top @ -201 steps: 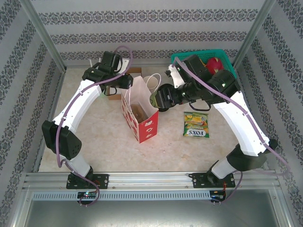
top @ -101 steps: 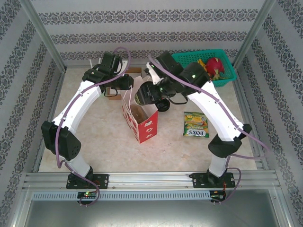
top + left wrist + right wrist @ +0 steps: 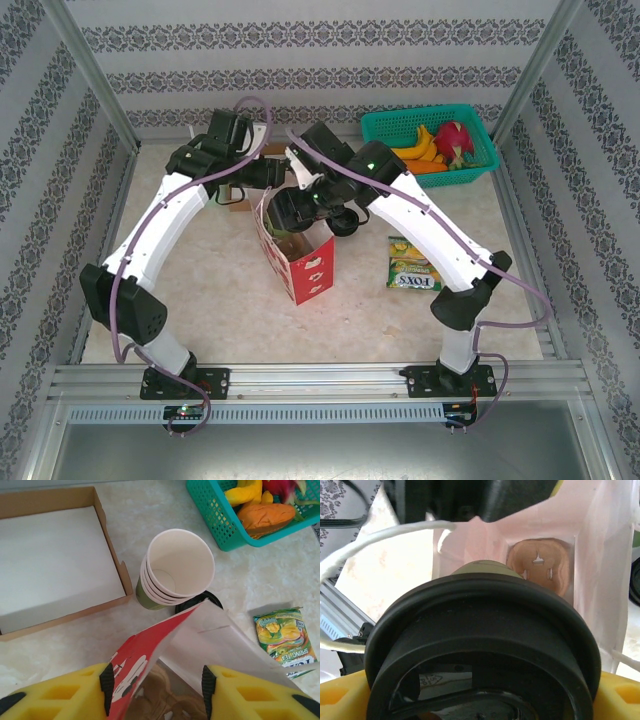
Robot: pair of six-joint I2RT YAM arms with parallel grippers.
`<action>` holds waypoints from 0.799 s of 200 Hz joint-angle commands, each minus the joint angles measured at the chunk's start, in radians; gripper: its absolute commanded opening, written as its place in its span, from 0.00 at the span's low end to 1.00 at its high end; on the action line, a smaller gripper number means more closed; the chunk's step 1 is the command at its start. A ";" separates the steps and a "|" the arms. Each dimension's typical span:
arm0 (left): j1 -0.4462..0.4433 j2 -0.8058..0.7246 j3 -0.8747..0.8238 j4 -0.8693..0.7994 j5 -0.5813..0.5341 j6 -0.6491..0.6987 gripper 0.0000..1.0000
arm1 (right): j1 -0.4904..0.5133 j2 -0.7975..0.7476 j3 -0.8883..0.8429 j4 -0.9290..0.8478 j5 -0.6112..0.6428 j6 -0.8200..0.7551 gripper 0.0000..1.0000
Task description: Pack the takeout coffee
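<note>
Looking down the right wrist, we see the takeout coffee [image 3: 480,625] gripped at its black lid between the yellow fingers [image 3: 335,697] of the right claw [image 3: 288,207]. Its base points into the mouth of the red paper bag [image 3: 305,265] (the cup's side barely peeks past the lid). The bag's pale inner walls rise on both sides of the cup, and a brown molded cup holder lies on the bag's floor beyond it. A white cord handle [image 3: 380,537] arcs across near one wall. We cannot tell how far the cup sits below the rim.

The left claw [image 3: 157,692] stands open, its pads either side of the bag's top edge with a gap between them. Past that edge a stack of lidless cups [image 3: 175,570] stands just beside the bag. A cardboard tray [image 3: 107,545] lies next to the stack. A teal basket [image 3: 220,530] and a tea packet [image 3: 282,637] lie farther off. The table [image 3: 220,290] has its widest open stretch on the bag's near side.
</note>
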 commanded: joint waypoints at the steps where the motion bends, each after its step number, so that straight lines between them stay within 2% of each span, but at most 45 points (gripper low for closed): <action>1: -0.007 -0.068 -0.011 -0.022 -0.016 0.018 0.55 | 0.000 0.002 -0.029 0.035 -0.024 0.027 0.54; 32: -0.006 -0.103 -0.041 -0.023 0.021 0.041 0.56 | 0.000 -0.001 -0.082 0.079 -0.061 0.043 0.54; 72: -0.003 -0.144 -0.086 -0.024 -0.010 0.064 0.57 | -0.001 0.005 -0.072 0.025 0.044 0.048 0.54; 118: 0.004 -0.192 -0.131 -0.009 0.029 0.085 0.58 | -0.001 0.018 -0.061 -0.012 0.068 0.046 0.54; 160: 0.013 -0.242 -0.186 0.016 0.014 0.087 0.56 | 0.003 0.057 0.011 -0.101 0.124 0.019 0.54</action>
